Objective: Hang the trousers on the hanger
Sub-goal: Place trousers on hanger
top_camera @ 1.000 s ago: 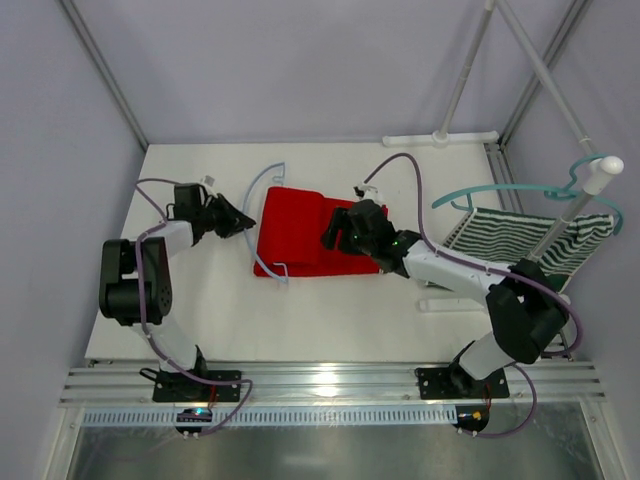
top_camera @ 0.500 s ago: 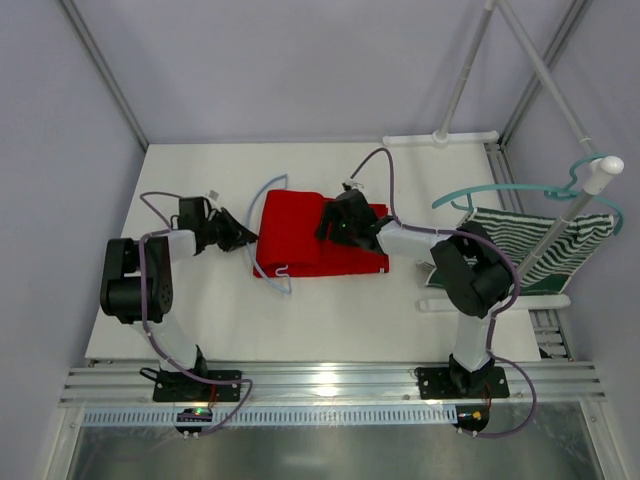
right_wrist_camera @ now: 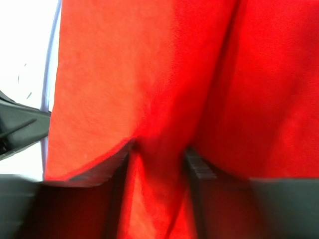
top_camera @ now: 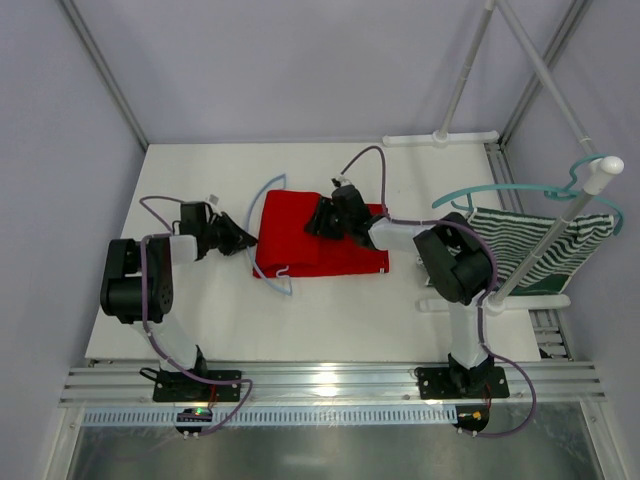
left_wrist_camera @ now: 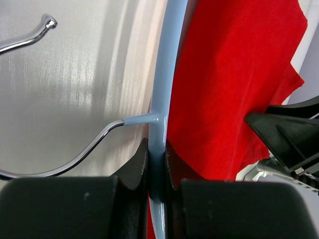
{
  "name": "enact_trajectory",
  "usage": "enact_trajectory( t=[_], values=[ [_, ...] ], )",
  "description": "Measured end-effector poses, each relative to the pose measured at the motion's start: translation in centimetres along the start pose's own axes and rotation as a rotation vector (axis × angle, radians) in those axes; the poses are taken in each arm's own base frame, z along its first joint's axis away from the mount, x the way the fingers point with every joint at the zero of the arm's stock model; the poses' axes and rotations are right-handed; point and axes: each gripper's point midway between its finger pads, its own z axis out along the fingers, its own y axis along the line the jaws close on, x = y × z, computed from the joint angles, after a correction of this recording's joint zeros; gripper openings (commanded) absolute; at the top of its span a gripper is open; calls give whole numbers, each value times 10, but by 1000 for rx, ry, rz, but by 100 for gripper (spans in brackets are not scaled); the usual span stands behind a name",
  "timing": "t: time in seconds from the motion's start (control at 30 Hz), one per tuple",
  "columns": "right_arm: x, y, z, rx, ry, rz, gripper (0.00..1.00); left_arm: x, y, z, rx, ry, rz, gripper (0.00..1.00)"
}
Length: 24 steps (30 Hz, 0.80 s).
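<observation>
**Surroundings.** A green-and-white striped garment is hanging at the far right. A teal hanger is sitting above it. A white rack pole is rising from a base at the far edge of the bench. The right arm is reaching leftward across the bench, and its elbow is standing just beside the striped garment. Grey walls are closing in the left and far sides.

**Trousers**. Red, folded into a rough rectangle. They are lying flat on the far half of the bench, between the two claws and well apart from the striped garment.

**Hanger**. Pale blue. Its bar is running along the left edge of the trousers, touching the cloth. Thin ends are curving out past the far-left and near-left corners of the fold. Its metal hook is branching off leftward over bare bench.

**Left claw**. It is clamping tight on the hanger bar, just below the root of the hook.

**Right claw**. It is pressing down onto the far middle of the trousers. Its fingers are standing apart with a ridge of red cloth between them. Whether that ridge is being pinched cannot be told.

**Edges and room.** White bench surface is showing from the near edge of the trousers down to the metal rail at the arm bases. More is showing to the left, behind the left claw.
</observation>
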Motion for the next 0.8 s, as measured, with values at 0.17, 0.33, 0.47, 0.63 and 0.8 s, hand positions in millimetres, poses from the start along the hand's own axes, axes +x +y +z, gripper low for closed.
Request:
enact_trajectory(
  t=[0.17,0.33,0.47,0.63,0.8],
  values=[
    [5,6,13,-22,29,9,4,3,-2,3,14,-14,2,0],
    [1,33,8,-32,39,-24,4,14,-16,11,65,-16,6,0],
    [-9,54,-15,-29,29,-40,4,24,-22,20,104,-4,2,1],
    [-35,67,-59,11,-23,-56,4,30,-26,26,148,5,-17,0],
    [-49,60,-101,79,-65,-77,4,34,-29,29,165,16,-23,0]
  ],
)
